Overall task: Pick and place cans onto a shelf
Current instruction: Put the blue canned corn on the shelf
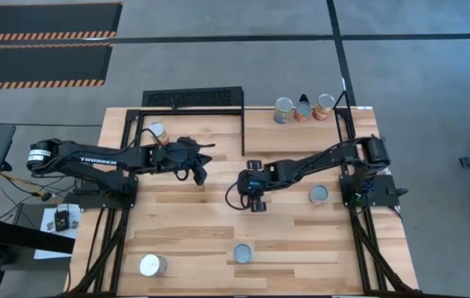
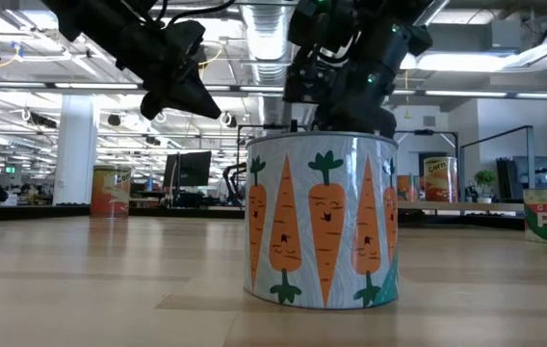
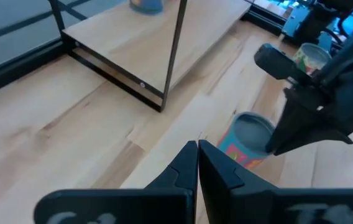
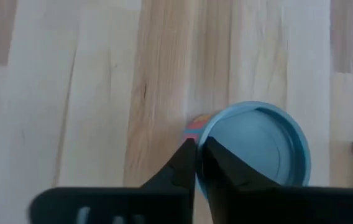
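Office hall; wooden tabletop. Cans: three on shelf, one by right arm, two near front edge. Right gripper over a can, fingers nearly closed, nothing held. Left gripper shut, empty, mid-table. Advice: reopen, centre, then descend.

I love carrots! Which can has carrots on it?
The carrot can standing upright nearest the low camera: orange carrots with green tops cover its label. No other can shows them.
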`<state>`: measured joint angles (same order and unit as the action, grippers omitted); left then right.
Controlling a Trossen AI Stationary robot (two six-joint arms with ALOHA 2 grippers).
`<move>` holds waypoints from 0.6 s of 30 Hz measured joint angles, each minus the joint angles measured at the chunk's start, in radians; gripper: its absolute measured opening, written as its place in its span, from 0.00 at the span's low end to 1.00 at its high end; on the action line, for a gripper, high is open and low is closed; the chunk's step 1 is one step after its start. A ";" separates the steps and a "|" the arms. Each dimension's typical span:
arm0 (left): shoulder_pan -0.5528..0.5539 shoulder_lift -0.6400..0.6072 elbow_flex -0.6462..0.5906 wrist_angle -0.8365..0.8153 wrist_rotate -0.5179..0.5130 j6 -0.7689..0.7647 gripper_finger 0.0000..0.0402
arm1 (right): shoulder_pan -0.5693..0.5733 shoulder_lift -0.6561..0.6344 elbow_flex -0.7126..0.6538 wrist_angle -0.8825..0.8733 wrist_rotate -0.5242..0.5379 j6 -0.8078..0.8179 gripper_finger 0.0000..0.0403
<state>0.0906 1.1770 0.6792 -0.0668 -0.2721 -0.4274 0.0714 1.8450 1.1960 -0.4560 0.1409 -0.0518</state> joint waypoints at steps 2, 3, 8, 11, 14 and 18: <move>0.000 0.000 0.000 0.007 -0.014 0.001 0.00 | -0.012 -0.018 -0.003 -0.017 -0.017 0.037 0.04; 0.000 0.000 0.000 0.015 -0.019 0.007 0.00 | -0.018 -0.031 -0.005 -0.025 -0.024 0.051 0.03; -0.001 0.000 -0.044 0.143 0.004 0.009 0.00 | -0.072 -0.155 -0.005 -0.081 -0.024 0.111 0.03; -0.002 -0.002 -0.090 0.265 0.030 -0.011 0.00 | -0.108 -0.242 -0.005 -0.143 -0.023 0.116 0.01; -0.002 -0.002 -0.117 0.317 0.032 -0.036 0.00 | -0.164 -0.330 -0.005 -0.182 -0.024 0.128 0.02; -0.003 -0.002 -0.126 0.325 0.032 -0.047 0.00 | -0.267 -0.400 -0.005 -0.204 -0.014 0.116 0.01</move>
<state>0.0873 1.1751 0.5533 0.2580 -0.2405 -0.4740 -0.1952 1.4447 1.1912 -0.6601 0.1268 0.0646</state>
